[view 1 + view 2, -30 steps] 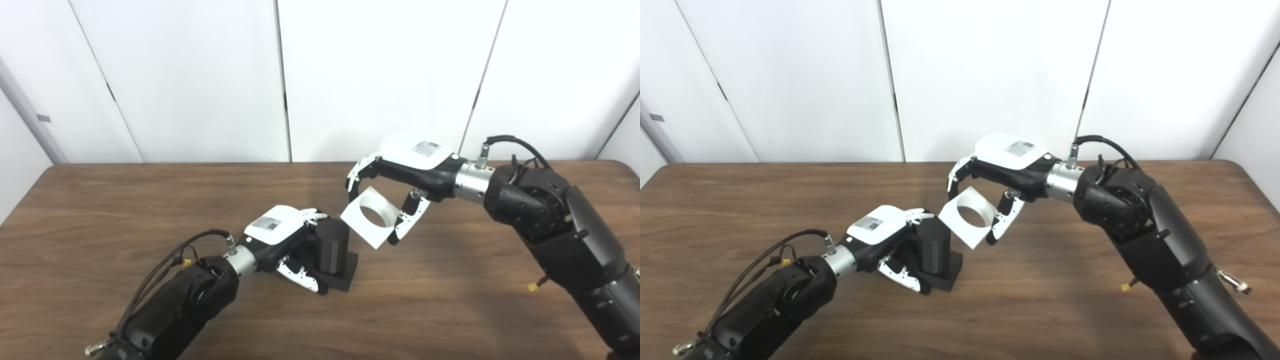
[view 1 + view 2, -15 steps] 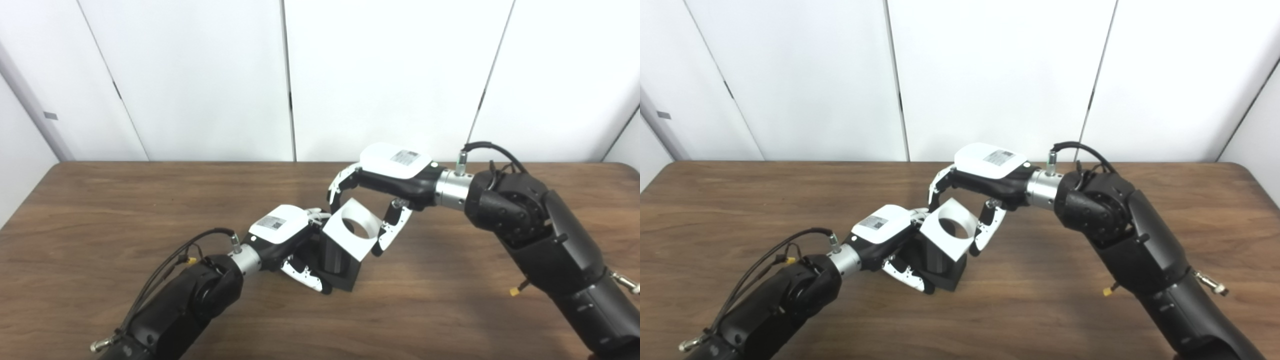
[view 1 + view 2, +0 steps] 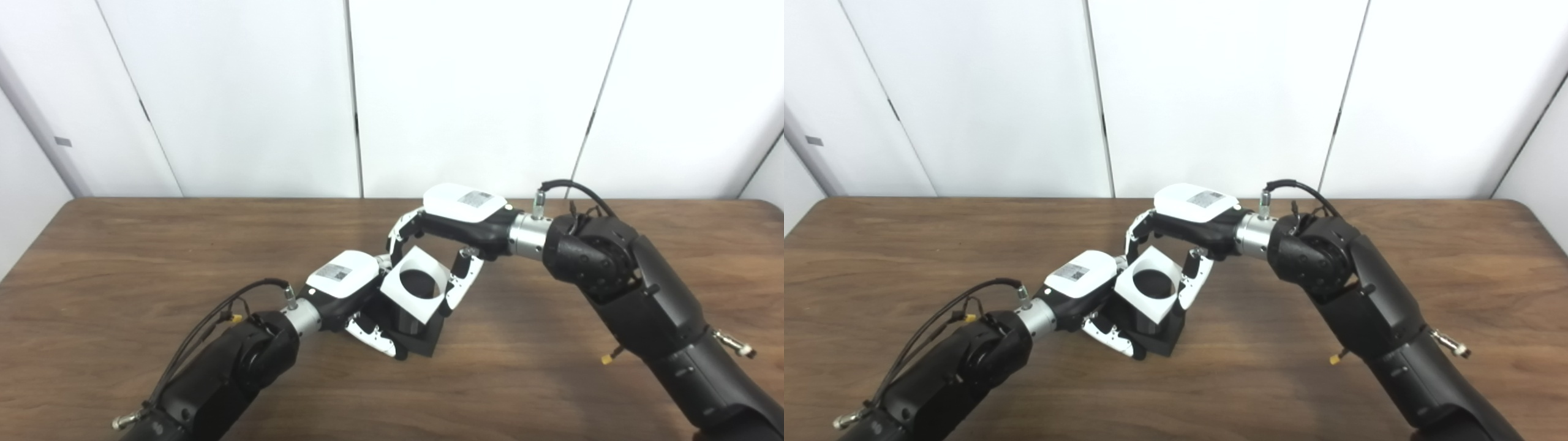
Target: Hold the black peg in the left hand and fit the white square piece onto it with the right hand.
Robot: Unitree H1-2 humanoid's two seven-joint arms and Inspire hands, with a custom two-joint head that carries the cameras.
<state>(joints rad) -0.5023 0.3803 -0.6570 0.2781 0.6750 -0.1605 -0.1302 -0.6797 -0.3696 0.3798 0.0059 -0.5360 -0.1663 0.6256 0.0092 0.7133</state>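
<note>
Nearest: left arm, matte black shell with a loose cable, reaching in over the wood-grain table (image 3: 122, 257). Left hand (image 3: 352, 288), glossy white back with a small label, fingers curled round the peg (image 3: 416, 321) from its left side; thumb below, near the base. It grips the peg.

Peg: matte black, a stubby upright cylinder on a flat square base that sits on the table. Long axis vertical, top end up. Landmark for the rest.

On the peg's top: the white piece (image 3: 413, 293), a thin smooth square plate with a large round hole. The peg's dark top shows through the hole. Plate is tilted, upper face toward the camera, one corner pointing down toward the peg's base. How far down it has slid, cannot tell.

Behind and right of the peg: right hand (image 3: 456, 220), closed on the plate, fingers on its far-left edge, thumb on its right edge.

Farthest: plain white wall panels behind the table.
</note>
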